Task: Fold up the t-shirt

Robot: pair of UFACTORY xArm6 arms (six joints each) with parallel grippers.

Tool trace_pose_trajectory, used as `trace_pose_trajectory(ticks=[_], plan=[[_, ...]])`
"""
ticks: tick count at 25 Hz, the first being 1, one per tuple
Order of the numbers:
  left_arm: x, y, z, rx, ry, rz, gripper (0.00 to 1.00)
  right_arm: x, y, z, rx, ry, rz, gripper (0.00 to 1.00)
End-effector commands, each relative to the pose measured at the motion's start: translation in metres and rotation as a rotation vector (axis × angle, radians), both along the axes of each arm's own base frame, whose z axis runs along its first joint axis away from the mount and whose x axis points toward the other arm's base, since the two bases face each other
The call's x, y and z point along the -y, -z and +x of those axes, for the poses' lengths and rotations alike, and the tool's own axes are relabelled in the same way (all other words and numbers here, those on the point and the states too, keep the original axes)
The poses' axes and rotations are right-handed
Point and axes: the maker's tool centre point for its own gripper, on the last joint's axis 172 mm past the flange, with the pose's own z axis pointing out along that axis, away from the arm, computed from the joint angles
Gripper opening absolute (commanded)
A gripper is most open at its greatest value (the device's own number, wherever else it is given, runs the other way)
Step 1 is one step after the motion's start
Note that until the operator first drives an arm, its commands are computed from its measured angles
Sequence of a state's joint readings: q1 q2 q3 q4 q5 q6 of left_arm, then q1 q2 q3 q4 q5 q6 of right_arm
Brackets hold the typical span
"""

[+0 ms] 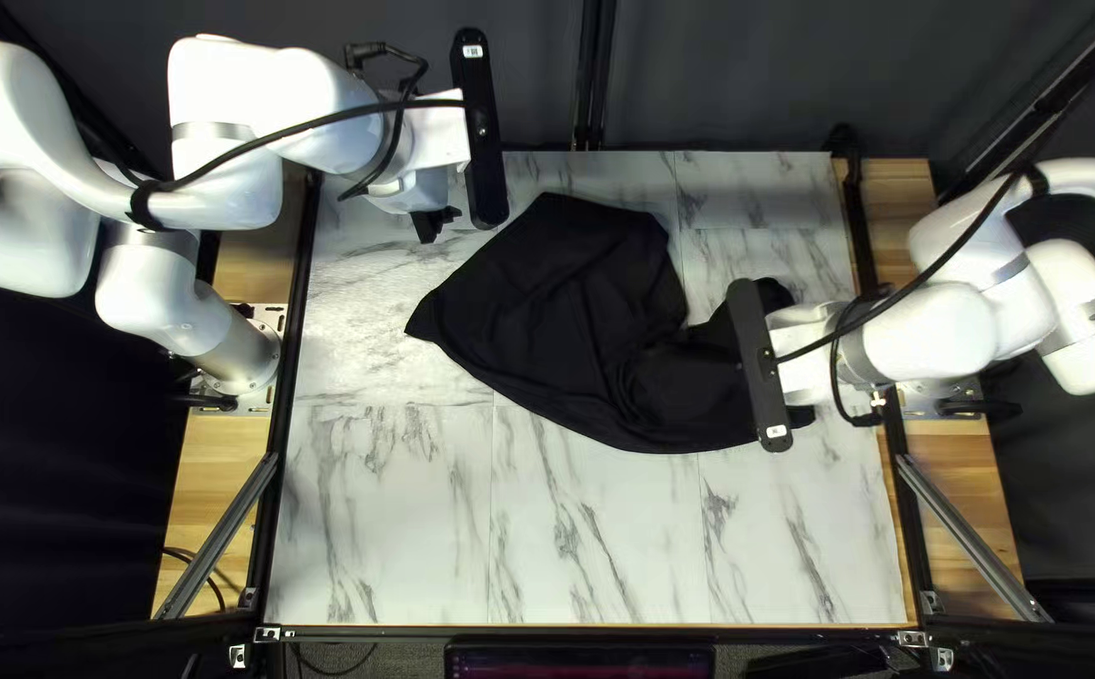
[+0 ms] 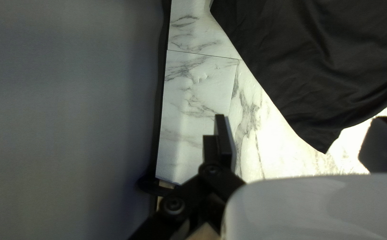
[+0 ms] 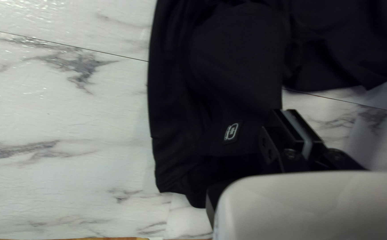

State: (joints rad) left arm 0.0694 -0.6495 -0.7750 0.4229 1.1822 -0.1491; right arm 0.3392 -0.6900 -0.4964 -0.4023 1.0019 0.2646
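T-shirt (image 1: pixel 547 289) rumpled on desk (image 1: pixel 384 528) | left jaws released; right jaws clenched, apparently empty | pinch edges, spread flat first

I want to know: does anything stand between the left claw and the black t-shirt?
Nothing visible does. The left claw is open, and the nearest corner of the black t-shirt lies uncovered on the table.

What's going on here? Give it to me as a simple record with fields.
Item: black T-shirt, rumpled, not neatly folded
Surface: marble-patterned table
Shirt detail: small label near the right gripper
Left gripper: open, holding nothing
Right gripper: fingers together at the shirt; whether cloth is pinched, can't tell
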Motion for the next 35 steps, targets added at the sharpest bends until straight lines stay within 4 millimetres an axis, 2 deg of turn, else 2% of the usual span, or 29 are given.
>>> trace_pose_trajectory(ticks=[1,12,19,22,25,29,32,35], plan=[[0.0,0.0,0.0,0.0,0.0,0.0,1.0,0.023,-0.012,-0.008,0.011,0.019,-0.031,0.0],[0.0,0.0,0.0,0.0,0.0,0.0,1.0,0.085,-0.028,-0.02,0.031,0.083,-0.079,0.0],[0.0,0.0,0.0,0.0,0.0,0.0,1.0,0.13,-0.053,-0.027,0.073,0.09,-0.111,0.0],[0.0,0.0,0.0,0.0,0.0,0.0,1.0,0.143,-0.059,-0.032,0.077,0.1,-0.127,0.0],[0.0,0.0,0.0,0.0,0.0,0.0,1.0,0.148,-0.056,-0.045,0.075,0.129,-0.134,0.0],[0.0,0.0,0.0,0.0,0.0,0.0,1.0,0.153,-0.035,-0.066,0.06,0.185,-0.14,0.0],[0.0,0.0,0.0,0.0,0.0,0.0,1.0,0.166,-0.024,-0.073,0.039,0.219,-0.145,0.0],[0.0,0.0,0.0,0.0,0.0,0.0,1.0,0.181,-0.014,-0.069,0.017,0.241,-0.146,0.0]])
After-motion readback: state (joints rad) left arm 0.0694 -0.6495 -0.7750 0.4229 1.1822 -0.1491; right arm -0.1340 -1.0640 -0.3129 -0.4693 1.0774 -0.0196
